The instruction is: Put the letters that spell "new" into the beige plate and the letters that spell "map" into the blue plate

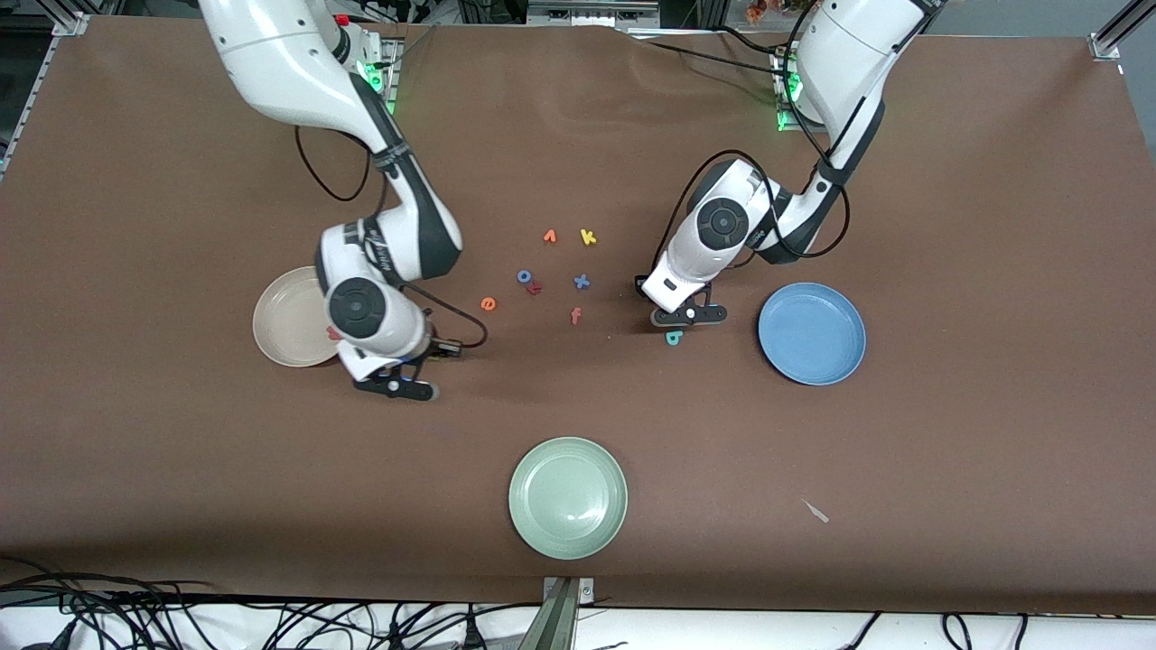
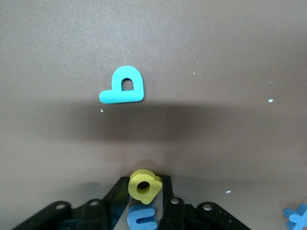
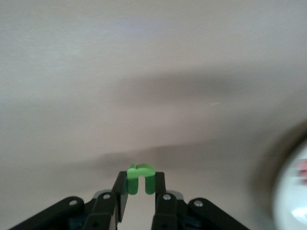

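The left gripper (image 2: 144, 189) is low over the worktop (image 1: 948, 506), its fingers closed on the yellow a (image 2: 144, 186). The blue m (image 2: 142, 216) lies flat right under that gripper, and the teal p (image 2: 123, 86) lies flat just beside it, apart from the fingers and nearer to the front camera. The blue plate (image 1: 812, 333) sits near this gripper, toward the left arm's end of the worktop, with nothing in it.

The right gripper (image 3: 140, 184) hangs just beside the beige plate (image 1: 287, 317), toward the middle of the worktop, with the green n (image 3: 140, 178) pinched upright between its fingertips. A small pink-red shape at that plate's rim, next to the right arm's wrist, may be the w; I cannot tell.

The orange e (image 1: 489, 303) lies between the two grippers, closer to the right one. Near it are a blue o (image 1: 524, 276), a small red letter (image 1: 536, 288), a blue x (image 1: 582, 282), an orange f (image 1: 575, 315), another orange letter (image 1: 550, 236) and a yellow k (image 1: 588, 236). A pale green plate (image 1: 568, 497) sits well apart from both grippers, closest to the front camera.
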Robot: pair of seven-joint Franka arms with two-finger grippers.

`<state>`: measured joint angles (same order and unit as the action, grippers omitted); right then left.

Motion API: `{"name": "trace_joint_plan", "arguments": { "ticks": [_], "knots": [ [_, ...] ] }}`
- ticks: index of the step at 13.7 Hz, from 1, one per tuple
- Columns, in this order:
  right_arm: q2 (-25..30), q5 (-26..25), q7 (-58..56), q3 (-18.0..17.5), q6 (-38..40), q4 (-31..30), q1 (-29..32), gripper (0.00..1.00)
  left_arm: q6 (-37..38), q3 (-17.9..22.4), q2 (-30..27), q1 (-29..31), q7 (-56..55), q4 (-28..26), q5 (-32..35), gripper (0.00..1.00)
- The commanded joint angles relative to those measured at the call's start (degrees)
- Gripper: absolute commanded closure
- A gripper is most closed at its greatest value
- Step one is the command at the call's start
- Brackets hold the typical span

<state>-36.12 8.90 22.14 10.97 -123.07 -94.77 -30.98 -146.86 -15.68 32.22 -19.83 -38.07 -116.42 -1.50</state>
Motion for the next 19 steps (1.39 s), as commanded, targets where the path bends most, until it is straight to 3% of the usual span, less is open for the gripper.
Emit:
{"name": "trace_joint_plan", "arguments": {
  "ticks": [1,4,7,9,10,11,12,14,16,17,19],
  "knots": [
    [10.2,-0.5,-9.0,1.7,-6.5,-15.1,-0.3,0.92,0.6,0.3,-0.7,0.1,0.0,-0.2,-0.4,0.87],
    [14.2,-0.5,-21.4,5.4,-16.5,-25.8,-0.3,0.92,9.8,1.1,-3.5,1.1,0.5,3.8,-0.4,0.87],
    [13.5,-0.4,-33.9,9.7,-16.5,-26.4,0.0,0.91,19.6,1.5,-3.8,4.4,4.7,9.4,7.6,0.87],
    [12.9,-0.3,-37.5,10.0,-16.4,-26.3,1.1,0.88,20.0,1.6,-3.8,7.2,7.7,9.6,13.1,0.87],
    [12.4,-0.1,-38.7,10.0,-16.4,-26.2,1.8,0.73,20.1,1.5,-3.8,9.9,11.5,9.6,15.1,0.85],
    [12.3,0.2,-38.1,10.0,-16.3,-26.0,1.9,0.17,20.1,1.4,-3.8,12.7,16.2,9.5,15.7,0.83],
    [12.5,0.7,-37.5,10.0,-15.7,-25.7,1.8,0.00,20.1,1.4,-3.8,14.5,20.7,9.5,15.7,0.83],
    [12.7,0.9,-28.7,9.2,-11.1,-23.3,1.2,0.00,20.0,1.4,-3.7,18.1,26.4,8.9,15.8,0.81],
    [13.1,0.9,-18.2,5.7,-7.4,-20.8,1.2,0.00,20.0,1.4,-3.6,19.0,27.0,8.5,15.9,0.41],
    [13.1,0.9,-13.1,4.1,-7.3,-20.5,1.1,0.00,20.0,1.3,-3.6,18.9,26.9,8.5,15.9,0.00],
    [13.1,0.9,-4.3,0.4,-8.1,-20.5,1.2,0.00,20.2,1.0,-3.7,18.9,26.5,8.5,15.5,0.00]
  ]
}}
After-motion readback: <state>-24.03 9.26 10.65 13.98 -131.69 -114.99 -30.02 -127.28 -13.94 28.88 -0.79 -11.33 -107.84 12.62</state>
